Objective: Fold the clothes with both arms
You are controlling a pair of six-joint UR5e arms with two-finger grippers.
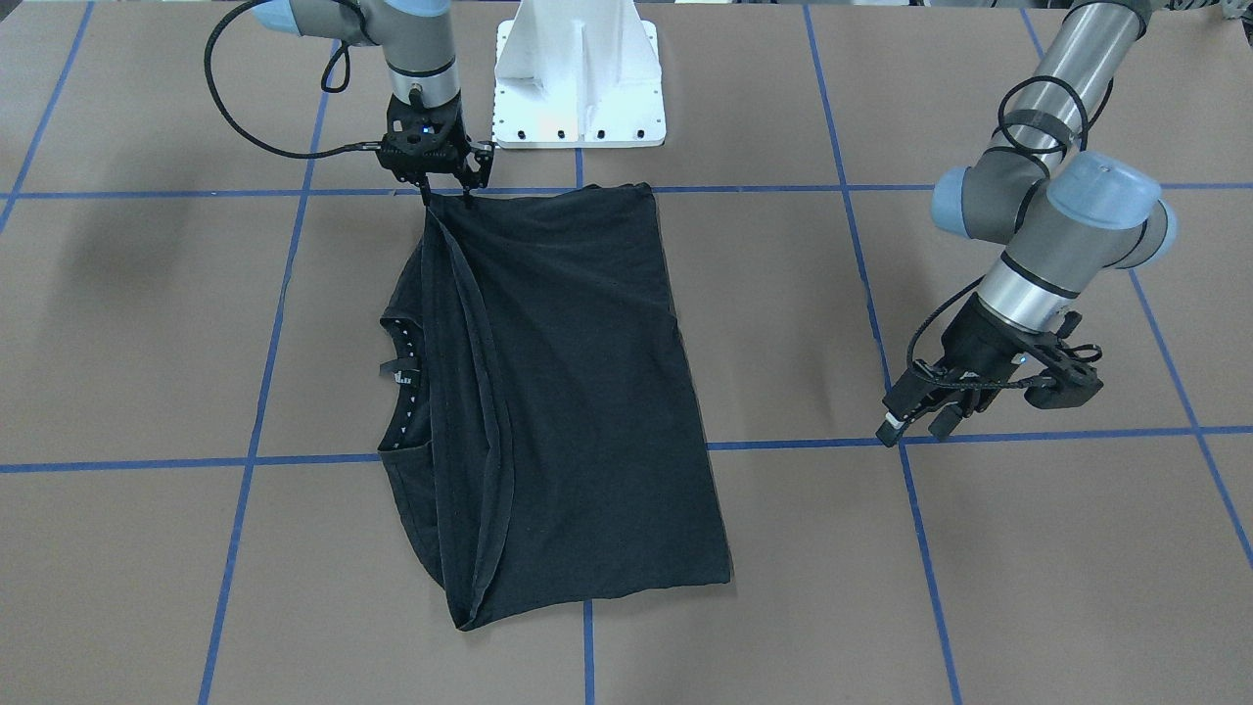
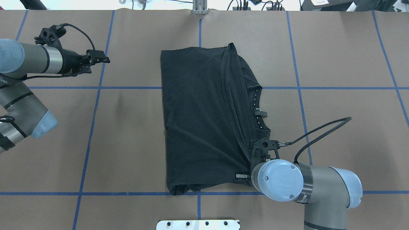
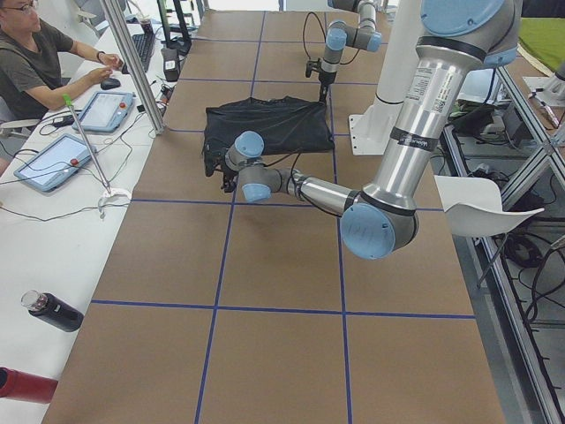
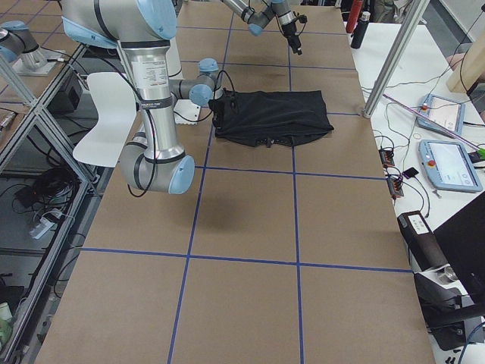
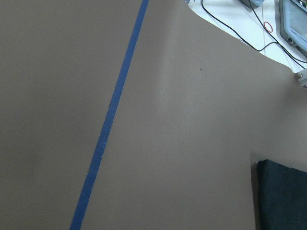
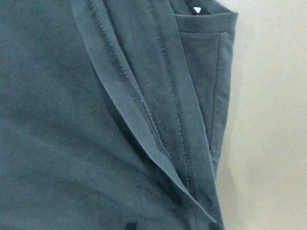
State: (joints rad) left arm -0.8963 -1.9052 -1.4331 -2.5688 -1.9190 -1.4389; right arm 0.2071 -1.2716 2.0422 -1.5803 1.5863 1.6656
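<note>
The black T-shirt (image 1: 578,392) lies flat in the middle of the table, folded into a long rectangle. Its collar (image 1: 399,377) with a small white logo peeks out on my right side. The three-bar logo is hidden. My right gripper (image 1: 447,201) points down at the shirt's near corner. Its fingers stand apart and straddle the hem there. The right wrist view shows the shirt's (image 6: 72,120) hems running to a point. In the overhead view the right wrist covers that corner of the shirt (image 2: 198,121). My left gripper (image 1: 918,426) is open and empty above bare table, far to the shirt's left (image 2: 100,60).
The white pedestal base (image 1: 580,88) stands just behind the shirt's near edge. Blue tape lines (image 1: 783,443) cross the brown table. In the exterior left view an operator (image 3: 35,53), tablets (image 3: 110,110) and a bottle (image 3: 53,311) are beyond the far edge.
</note>
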